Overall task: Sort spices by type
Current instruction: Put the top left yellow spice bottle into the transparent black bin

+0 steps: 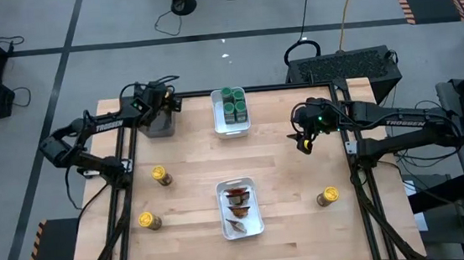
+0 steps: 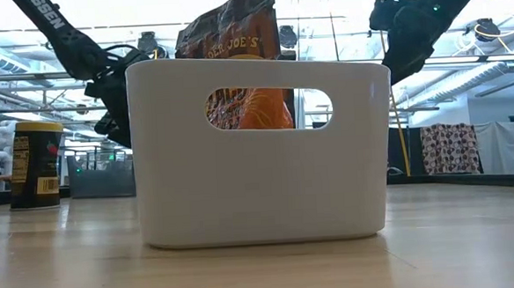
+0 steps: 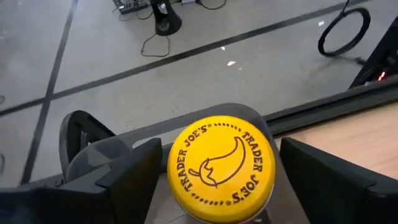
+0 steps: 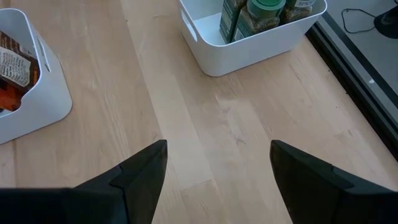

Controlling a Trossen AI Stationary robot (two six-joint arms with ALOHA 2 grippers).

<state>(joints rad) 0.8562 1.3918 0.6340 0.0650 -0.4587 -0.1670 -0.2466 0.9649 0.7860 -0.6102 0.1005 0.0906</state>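
While left end effector (image 3: 217, 180) straddles yellow-lidded jar (image 3: 221, 160) over grey tray (image 1: 159, 124) at far left desk corner, fingers flank lid, contact not visible: held or just let go, cannot tell. Jar upright, long axis vertical. Right end effector (image 4: 217, 165) wide, empty, hovering over bare desk (image 4: 205, 112); nearest loose yellow-lidded jar (image 1: 328, 196) lies toward near right edge, closest to right arm.

In the low view, we note that the near white bin (image 2: 257, 153) hides most of the brown-orange packets (image 2: 234, 39); only their tops and 1 patch through the handle slot show. Its wall also hides the table behind it. In the left wrist view, the yellow lid (image 3: 221, 165) conceals its jar's body.
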